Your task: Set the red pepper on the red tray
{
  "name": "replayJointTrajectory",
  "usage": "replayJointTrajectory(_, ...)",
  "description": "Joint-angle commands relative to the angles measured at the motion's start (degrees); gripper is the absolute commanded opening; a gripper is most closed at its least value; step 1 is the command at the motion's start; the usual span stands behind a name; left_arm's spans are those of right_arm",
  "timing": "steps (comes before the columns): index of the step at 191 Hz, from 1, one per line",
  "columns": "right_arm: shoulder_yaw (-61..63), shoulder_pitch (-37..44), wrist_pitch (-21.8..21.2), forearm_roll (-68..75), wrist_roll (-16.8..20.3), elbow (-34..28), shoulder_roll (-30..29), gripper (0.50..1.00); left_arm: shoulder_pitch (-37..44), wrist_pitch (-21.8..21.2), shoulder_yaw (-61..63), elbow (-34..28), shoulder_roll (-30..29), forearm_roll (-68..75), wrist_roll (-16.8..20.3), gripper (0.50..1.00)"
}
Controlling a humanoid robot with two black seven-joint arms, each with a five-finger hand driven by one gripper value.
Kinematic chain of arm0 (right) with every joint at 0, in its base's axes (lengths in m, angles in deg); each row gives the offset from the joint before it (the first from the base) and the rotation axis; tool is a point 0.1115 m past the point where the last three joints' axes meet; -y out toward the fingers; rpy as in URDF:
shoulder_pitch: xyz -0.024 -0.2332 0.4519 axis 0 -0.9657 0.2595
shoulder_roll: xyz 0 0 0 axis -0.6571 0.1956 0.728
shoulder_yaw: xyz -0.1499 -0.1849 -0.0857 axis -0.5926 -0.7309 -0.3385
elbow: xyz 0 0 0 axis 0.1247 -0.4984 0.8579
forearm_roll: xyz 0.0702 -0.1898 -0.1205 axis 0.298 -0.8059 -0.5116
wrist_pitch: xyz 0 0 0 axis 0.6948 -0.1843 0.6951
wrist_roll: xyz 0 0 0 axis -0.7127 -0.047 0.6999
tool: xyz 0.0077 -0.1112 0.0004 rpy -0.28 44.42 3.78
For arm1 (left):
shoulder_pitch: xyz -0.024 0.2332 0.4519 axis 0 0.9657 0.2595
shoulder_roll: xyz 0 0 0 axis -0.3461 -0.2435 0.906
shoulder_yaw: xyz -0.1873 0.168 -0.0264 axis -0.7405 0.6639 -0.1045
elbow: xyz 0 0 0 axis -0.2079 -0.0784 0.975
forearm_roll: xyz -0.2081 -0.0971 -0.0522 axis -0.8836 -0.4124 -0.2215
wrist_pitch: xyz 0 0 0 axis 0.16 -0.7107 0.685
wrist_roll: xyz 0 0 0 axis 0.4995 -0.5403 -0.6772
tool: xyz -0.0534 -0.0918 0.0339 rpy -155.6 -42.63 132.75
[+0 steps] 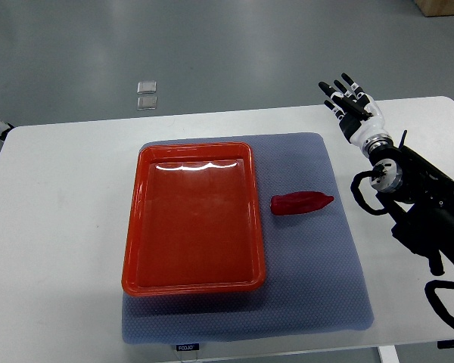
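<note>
**Desk:** What do you have on the table [68, 197], starting from your side?

**Operator:** Nearest me I see the front edge of a blue-grey mat [318, 295], which covers the middle of the white table. On its left half sits the red tray [140, 257], long side running away from me, with nothing in it. Just off the tray's right rim, about halfway up the mat, the red pepper [300, 203] lies on its side on the mat, tip pointing toward the table's right edge, not touching the tray.

**Desk:** And the hands?

**Operator:** My right hand [350, 102] is raised near the far right corner, well apart from the pepper, fingers spread and holding nothing. Of the left I see only a sliver at the far left edge; I cannot tell its fingers.
</note>
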Motion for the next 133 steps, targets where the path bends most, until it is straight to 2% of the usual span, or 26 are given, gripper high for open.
replayJointTrajectory(1, 0.0, -0.02, 0.0, 0.0, 0.0, 0.01, -0.04, 0.917, 0.0, 0.0, -0.05, 0.0, 0.0, 0.0, 0.0, 1.0)
replayJointTrajectory(133, -0.09, 0.16, 0.88, 0.0, -0.09, -0.08, -0.12, 0.917, 0.0, 0.0, -0.05, 0.0, 0.0, 0.0, 0.0, 1.0)
